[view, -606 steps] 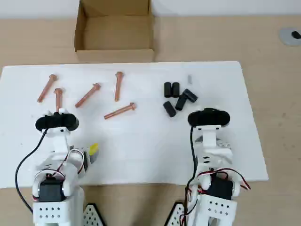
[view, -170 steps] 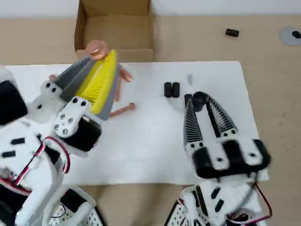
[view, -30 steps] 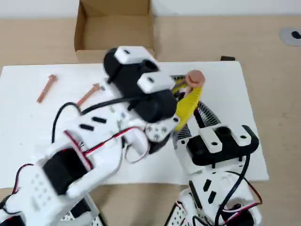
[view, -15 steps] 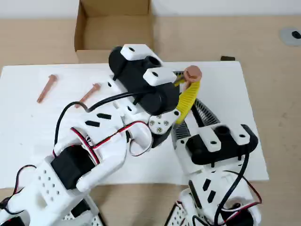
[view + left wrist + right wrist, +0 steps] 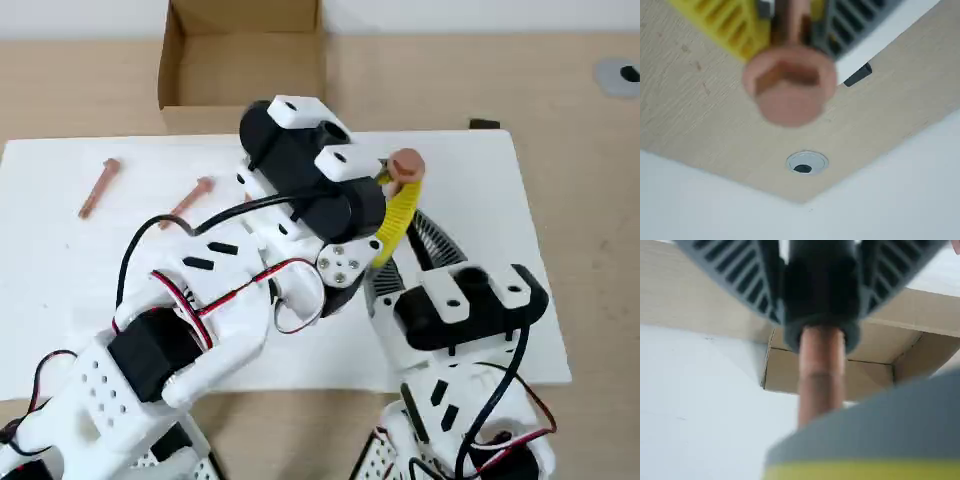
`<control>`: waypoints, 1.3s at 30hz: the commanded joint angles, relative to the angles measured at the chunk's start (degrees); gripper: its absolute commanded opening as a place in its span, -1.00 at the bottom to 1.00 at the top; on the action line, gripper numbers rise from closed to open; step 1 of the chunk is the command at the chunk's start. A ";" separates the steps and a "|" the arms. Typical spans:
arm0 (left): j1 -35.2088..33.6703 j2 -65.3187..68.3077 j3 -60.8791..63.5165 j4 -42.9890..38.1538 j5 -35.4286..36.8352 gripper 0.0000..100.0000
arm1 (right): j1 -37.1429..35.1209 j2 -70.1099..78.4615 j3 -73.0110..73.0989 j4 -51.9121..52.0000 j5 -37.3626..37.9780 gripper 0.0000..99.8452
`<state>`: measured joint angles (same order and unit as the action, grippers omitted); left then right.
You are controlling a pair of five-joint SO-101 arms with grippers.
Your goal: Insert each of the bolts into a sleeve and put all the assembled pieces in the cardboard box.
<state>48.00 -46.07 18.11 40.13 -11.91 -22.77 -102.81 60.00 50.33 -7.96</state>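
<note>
Right end effector (image 5: 821,270): narrowed on the black sleeve (image 5: 822,300), which is pinched between its grey fingers.
Left end effector (image 5: 790,20): closed round the copper bolt (image 5: 790,92), just behind the head.
Mating: the bolt's shaft meets the sleeve's mouth (depth cannot be told).
Loose bolt (image 5: 100,186): lies on the white sheet (image 5: 60,260), with a second loose bolt (image 5: 187,201) near it.
Stray sleeve (image 5: 483,124): at the sheet's far edge.
Cardboard box (image 5: 245,118): nothing visible inside.
Progress: early, by my judgement; the first pair is unfinished and none is boxed.
</note>
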 commanded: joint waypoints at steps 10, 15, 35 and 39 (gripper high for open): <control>-1.23 -0.75 -0.44 0.09 0.26 -0.82 | -0.40 -0.22 -0.40 -1.58 0.44 -0.98; -1.23 -0.75 -0.35 0.09 0.26 -0.81 | -0.40 -0.22 -0.40 -1.58 0.44 -0.98; -4.22 -0.66 -6.86 14.59 1.93 -0.63 | -0.40 -0.13 -0.22 -1.58 0.44 -0.98; -4.22 -0.75 -10.55 14.68 2.55 -0.63 | -0.40 0.48 -0.04 -1.67 0.44 -0.98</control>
<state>44.40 -46.15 12.66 54.73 -10.07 -22.59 -102.73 60.00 50.42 -7.87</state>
